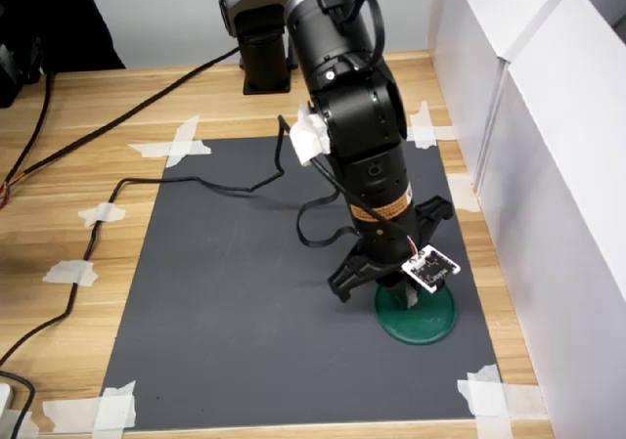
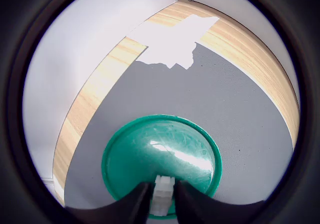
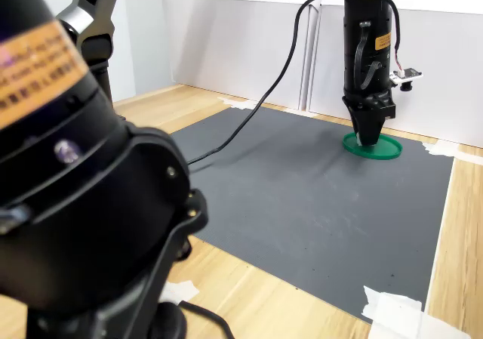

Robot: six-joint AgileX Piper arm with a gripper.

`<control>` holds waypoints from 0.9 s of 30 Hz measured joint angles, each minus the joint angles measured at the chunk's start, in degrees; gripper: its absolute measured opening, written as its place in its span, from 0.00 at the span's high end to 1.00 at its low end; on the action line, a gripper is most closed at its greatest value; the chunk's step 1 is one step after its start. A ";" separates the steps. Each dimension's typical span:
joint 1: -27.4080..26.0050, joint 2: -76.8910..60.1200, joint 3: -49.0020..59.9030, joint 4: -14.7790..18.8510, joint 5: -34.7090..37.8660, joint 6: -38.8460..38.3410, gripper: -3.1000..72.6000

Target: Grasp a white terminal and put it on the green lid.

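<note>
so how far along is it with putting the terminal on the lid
Done: the tiny white plastic terminal block is grasped and carried over the flat round dark green plastic lid. In hand: the gripper holds it, tips low over the lid. Left: opening the gripper to release the block, then lifting clear.

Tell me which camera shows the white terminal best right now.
The wrist view: the white terminal sits clamped between the gripper's fingers, over the green lid. In both exterior views the arm and gripper mostly hide it; only the lid shows clearly.
</note>
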 joint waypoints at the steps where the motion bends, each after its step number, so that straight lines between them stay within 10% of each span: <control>1: 0.00 0.00 0.00 0.00 -0.30 0.00 0.58; 8: 0.00 -0.42 0.06 0.00 -1.18 0.37 0.33; 13: 0.00 -6.63 0.35 0.83 -1.42 0.97 0.32; 23: 0.00 -32.48 14.77 4.56 -12.11 0.61 0.89; 27: -0.69 -44.73 26.63 7.26 -20.98 0.61 0.97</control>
